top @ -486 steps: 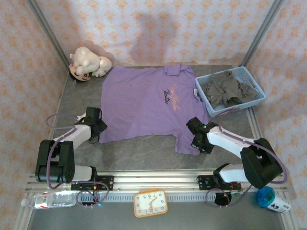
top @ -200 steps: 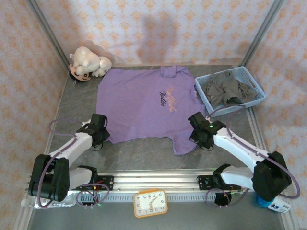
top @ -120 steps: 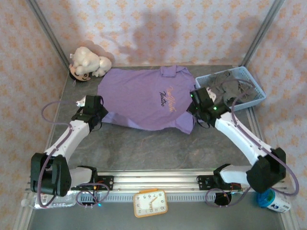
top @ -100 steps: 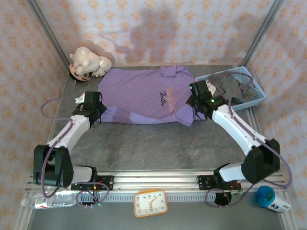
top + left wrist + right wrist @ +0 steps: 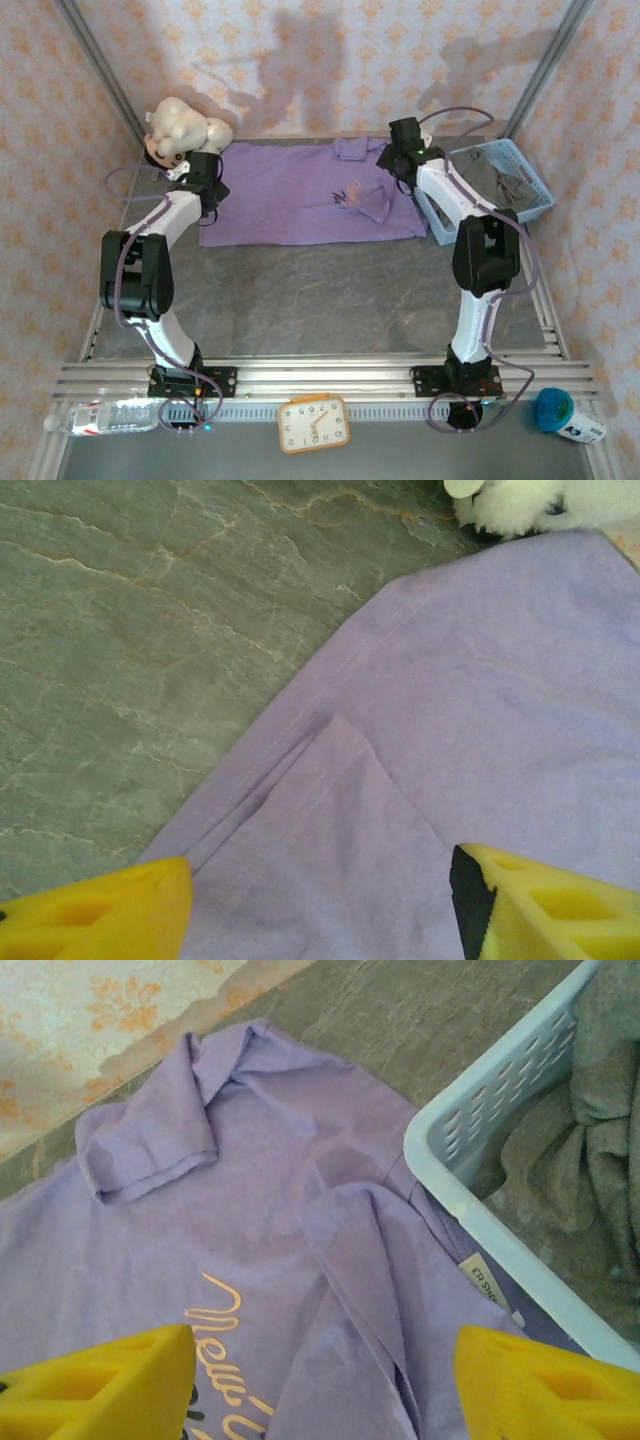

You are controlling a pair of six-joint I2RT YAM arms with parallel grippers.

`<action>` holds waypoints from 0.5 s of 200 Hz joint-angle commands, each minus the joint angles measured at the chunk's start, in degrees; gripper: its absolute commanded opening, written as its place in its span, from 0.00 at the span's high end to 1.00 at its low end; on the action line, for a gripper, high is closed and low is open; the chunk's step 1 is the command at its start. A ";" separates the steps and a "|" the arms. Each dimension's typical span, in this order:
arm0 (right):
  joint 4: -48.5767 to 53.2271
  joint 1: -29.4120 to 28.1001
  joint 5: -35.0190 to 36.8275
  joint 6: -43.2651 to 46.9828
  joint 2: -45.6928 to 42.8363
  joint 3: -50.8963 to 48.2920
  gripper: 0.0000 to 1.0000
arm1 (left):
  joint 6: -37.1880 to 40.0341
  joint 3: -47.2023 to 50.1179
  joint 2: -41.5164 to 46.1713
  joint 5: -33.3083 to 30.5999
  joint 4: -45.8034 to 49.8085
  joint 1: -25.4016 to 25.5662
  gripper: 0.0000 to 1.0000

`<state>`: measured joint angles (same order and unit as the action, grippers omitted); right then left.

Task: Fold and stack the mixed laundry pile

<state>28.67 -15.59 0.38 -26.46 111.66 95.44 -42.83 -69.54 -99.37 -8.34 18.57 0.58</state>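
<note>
On the grey stone-patterned table point(image 5: 330, 290), the lilac shirt point(image 5: 290, 205) lay doubled over at the far side. A couple of seconds earlier it had been spread flat, its near side reaching toward the arms. That side had since been carried back toward the far edge, leaving a shorter band of cloth with a straight near edge. The first fold appeared done, though the right side looked rumpled where a sleeve and side seam had bunched against the basket.

The light blue lattice basket point(image 5: 500, 1070) sat at the shirt's right end, its wall touching the cloth. The dark grey-olive shirt point(image 5: 590, 1140) was heaped inside it, not yet folded. The white plush toy point(image 5: 180, 125) rested at the far left corner, just beside the lilac shirt's edge.

Both arms were stretched to the far side. The left gripper point(image 5: 320, 890) hung over the folded left corner with its yellow fingers spread wide and nothing between them. The right gripper point(image 5: 325, 1360) hovered near the collar, equally wide and empty. The release suggested the fold had been set down. The gold script logo point(image 5: 225, 1325) was partly covered by a crease.
</note>
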 commanded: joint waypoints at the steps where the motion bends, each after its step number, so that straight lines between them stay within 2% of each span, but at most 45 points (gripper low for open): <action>1: 0.99 -0.56 -1.85 2.26 -6.11 -5.65 0.36 | 2.02 3.35 4.58 -0.21 -1.77 0.69 0.33; 17: 0.60 -1.61 -2.87 2.20 -8.48 -10.71 0.40 | 2.78 5.13 5.25 3.29 -3.60 2.32 0.36; 57: 0.43 -2.83 -2.84 -0.04 -7.87 -17.33 0.57 | 1.49 7.13 1.42 6.05 -4.89 5.69 0.42; 100: -1.59 -2.86 -5.39 -1.74 -2.80 -18.80 0.60 | -3.28 11.20 -3.80 7.51 -8.02 5.57 0.43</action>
<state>28.51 -18.55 -3.86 -26.55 105.97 77.78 -42.89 -61.08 -100.40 -1.43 12.23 6.70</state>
